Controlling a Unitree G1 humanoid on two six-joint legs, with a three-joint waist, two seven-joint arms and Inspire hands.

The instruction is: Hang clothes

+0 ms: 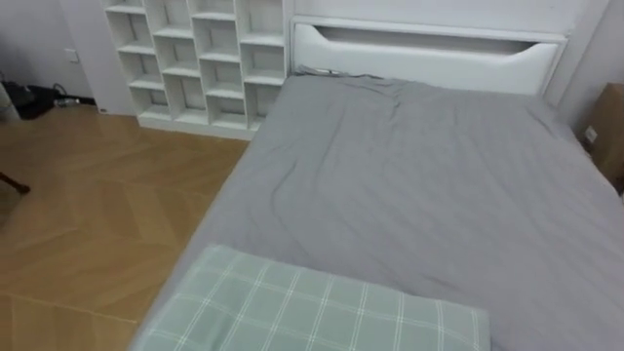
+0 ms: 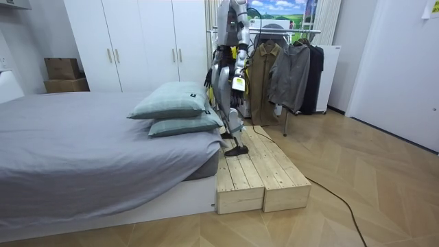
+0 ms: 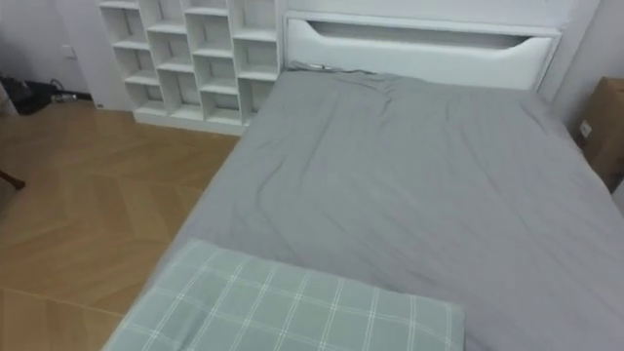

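Note:
In the room view I stand on a low wooden platform [image 2: 260,180] at the pillow end of the bed, facing along it. Behind me is a clothes rack [image 2: 310,31] with a khaki coat [image 2: 260,72], a grey hoodie [image 2: 291,74] and a dark garment [image 2: 315,72] hanging on it. My left hand [image 2: 236,95] hangs at my side nearest the camera. My right hand [image 2: 208,77] shows dark on the bed side of my body. Both are too small to read. The grey bedsheet [image 1: 419,185] stretches ahead, wrinkled, with a green checked pillow [image 1: 312,312] just below me.
A white headboard [image 1: 429,54] closes the bed's far end, and white cube shelves [image 1: 200,58] stand to its left. Wooden floor [image 1: 88,214] runs along the bed's left side. A cardboard box [image 1: 609,127] sits at the right. White wardrobes [image 2: 137,41] line the wall.

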